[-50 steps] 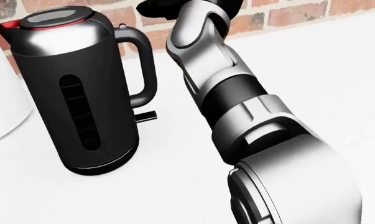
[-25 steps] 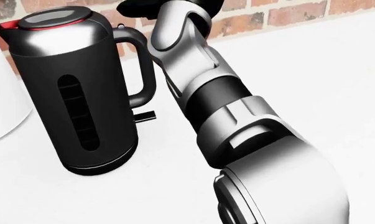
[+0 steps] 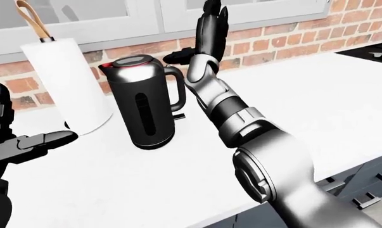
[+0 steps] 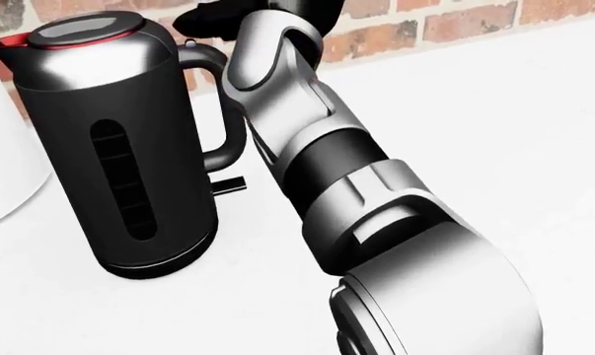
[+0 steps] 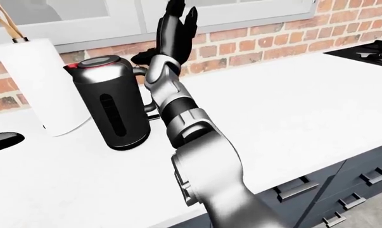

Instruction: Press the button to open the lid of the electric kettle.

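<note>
A black electric kettle point(image 3: 143, 102) with a silver upper band stands upright on the white counter point(image 3: 317, 95). Its grey, red-rimmed lid point(image 3: 126, 61) is down. The handle point(image 3: 178, 90) faces right, and no button on it shows distinctly. My right hand point(image 3: 206, 33) is raised just right of and above the handle, open, with its fingers point(image 5: 174, 21) pointing up and the thumb point(image 3: 176, 57) reaching toward the handle's top. In the head view my right forearm point(image 4: 307, 126) crosses the handle. My left hand point(image 3: 26, 142) hangs open at the left, well short of the kettle.
A paper towel roll point(image 3: 67, 85) on a wooden holder stands directly left of the kettle. A brick wall point(image 3: 286, 40) runs behind the counter. A stove corner point(image 5: 374, 50) is at the far right, and drawers point(image 5: 298, 190) sit under the counter edge.
In the head view my right arm has swung left, and it now overlaps the kettle's handle. The kettle has not moved and its lid is still down.
</note>
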Motion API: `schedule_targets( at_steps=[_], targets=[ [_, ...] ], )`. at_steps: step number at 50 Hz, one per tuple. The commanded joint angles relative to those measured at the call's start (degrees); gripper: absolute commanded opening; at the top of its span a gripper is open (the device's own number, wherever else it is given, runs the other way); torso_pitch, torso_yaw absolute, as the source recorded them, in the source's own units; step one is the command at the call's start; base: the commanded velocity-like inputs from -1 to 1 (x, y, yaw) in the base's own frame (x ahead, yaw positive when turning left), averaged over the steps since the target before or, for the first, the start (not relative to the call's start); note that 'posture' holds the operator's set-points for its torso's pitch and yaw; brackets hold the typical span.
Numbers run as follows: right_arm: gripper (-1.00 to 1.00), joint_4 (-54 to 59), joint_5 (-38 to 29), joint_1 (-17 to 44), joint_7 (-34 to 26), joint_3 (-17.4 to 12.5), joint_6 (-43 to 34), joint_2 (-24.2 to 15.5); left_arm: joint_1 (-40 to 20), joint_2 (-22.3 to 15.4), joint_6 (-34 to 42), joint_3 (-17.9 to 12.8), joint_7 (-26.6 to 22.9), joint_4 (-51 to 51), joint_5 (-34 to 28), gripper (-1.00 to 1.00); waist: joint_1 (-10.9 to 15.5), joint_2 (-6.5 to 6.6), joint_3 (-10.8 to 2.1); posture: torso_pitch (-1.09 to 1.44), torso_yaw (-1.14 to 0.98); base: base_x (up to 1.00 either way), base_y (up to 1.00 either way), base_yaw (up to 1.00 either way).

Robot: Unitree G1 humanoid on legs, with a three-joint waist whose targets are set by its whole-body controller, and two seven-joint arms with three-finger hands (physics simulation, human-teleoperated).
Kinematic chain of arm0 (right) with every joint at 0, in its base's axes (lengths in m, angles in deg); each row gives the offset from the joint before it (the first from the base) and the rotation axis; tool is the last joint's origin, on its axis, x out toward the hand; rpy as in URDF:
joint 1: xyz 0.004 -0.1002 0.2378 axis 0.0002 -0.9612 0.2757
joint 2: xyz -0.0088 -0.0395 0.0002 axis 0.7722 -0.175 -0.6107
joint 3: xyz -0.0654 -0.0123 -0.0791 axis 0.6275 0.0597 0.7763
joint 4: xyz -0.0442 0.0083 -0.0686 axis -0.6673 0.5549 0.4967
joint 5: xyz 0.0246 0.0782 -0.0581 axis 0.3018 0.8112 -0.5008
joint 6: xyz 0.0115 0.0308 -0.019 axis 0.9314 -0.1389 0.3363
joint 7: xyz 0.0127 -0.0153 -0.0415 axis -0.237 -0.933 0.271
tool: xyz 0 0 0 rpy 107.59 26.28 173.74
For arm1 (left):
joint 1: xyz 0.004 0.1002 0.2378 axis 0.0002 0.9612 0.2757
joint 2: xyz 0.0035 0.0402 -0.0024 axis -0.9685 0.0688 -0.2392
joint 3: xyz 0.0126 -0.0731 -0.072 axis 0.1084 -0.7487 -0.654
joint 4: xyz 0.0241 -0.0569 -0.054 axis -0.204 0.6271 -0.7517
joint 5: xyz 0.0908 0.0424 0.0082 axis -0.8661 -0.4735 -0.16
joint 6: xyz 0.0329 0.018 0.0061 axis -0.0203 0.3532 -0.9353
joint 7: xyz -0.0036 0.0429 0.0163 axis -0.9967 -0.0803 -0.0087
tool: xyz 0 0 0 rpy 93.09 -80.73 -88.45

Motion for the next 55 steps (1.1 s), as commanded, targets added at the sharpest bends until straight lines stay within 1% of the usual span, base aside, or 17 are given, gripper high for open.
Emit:
schedule_targets(
  at_steps=[1, 17, 26, 28, 30, 37, 41, 44, 46, 50, 55],
  targets=[
    [1.00, -2.14, -0.64, 2.30, 0.21, 0.22, 1.03, -0.49, -1.03, -1.01, -1.42, -0.50, 0.00, -1.10, 0.04, 1.00, 0.00, 0.45, -0.62, -0.31, 0.00, 0.00, 0.00, 0.00],
    [1.00, -2.13, -1.67, 1.19, 0.16, 0.68, 1.24, -0.10, -1.02, -1.25, -1.31, -0.73, 0.21, -1.12, 0.41, 1.00, 0.05, 0.56, -0.66, -0.31, 0.00, 0.00, 0.00, 0.00],
    [1.00, -2.45, -4.63, -0.05, -0.50, 2.53, 4.14, -0.12, -0.96, -1.04, -1.39, -0.46, 0.18, -1.20, 0.16, 1.00, 0.06, 0.57, -0.74, -0.31, 0.00, 0.00, 0.00, 0.00],
    [1.00, -2.51, -6.68, -0.98, -1.97, 3.96, 5.55, -0.15, -0.91, -0.98, -1.50, -0.47, 0.13, -1.11, 0.05, 1.00, 0.06, 0.58, -0.76, -0.31, 0.00, 0.00, 0.00, 0.00],
    [1.00, -2.56, -8.27, -1.96, -2.46, 4.60, 6.54, -0.14, -0.94, -0.95, -1.54, -0.42, 0.10, -1.07, -0.01, 1.00, 0.05, 0.59, -0.80, -0.31, 0.00, 0.00, 0.00, 0.00],
    [1.00, -2.95, -10.90, -4.78, -3.59, 4.90, 8.65, 0.43, -0.85, -0.76, -1.60, -0.30, -0.01, -1.13, -0.21, 1.00, -0.07, 0.64, -1.17, -0.31, 0.00, 0.00, 0.00, 0.00],
    [1.00, -3.67, -11.71, -8.75, -4.09, 5.41, 10.74, 1.32, -0.83, -0.58, -1.70, -0.09, -0.05, -1.07, -0.40, 1.00, -0.09, 0.64, -1.39, -0.31, 0.00, 0.00, 0.00, 0.00],
    [1.00, -4.10, -12.37, -13.11, -4.02, 6.28, 12.31, 2.31, -1.05, -0.63, -1.49, 0.07, 0.09, -1.17, -0.41, 1.00, -0.08, 0.64, -1.65, -0.31, 0.00, 0.00, 0.00, 0.00],
    [1.00, -4.20, -12.68, -14.67, -4.41, 6.57, 12.64, 2.47, -1.08, -0.69, -1.36, -0.09, 0.09, -1.22, -0.28, 1.00, -0.10, 0.62, -1.90, -0.31, 0.00, 0.00, 0.00, 0.00],
    [1.00, -4.41, -12.01, -13.33, -6.30, 6.05, 12.38, 2.06, -1.31, -0.86, -1.13, -0.08, 0.23, -1.23, -0.17, 1.00, -0.20, 0.60, -2.21, -0.31, 0.00, 0.00, 0.00, 0.00],
    [1.00, -4.45, -12.17, -13.01, -8.58, 6.25, 11.94, 1.68, -1.35, -0.87, -1.14, 0.19, 0.30, -1.21, -0.27, 1.00, -0.28, 0.64, -2.20, -0.31, 0.00, 0.00, 0.00, 0.00]
  ],
)
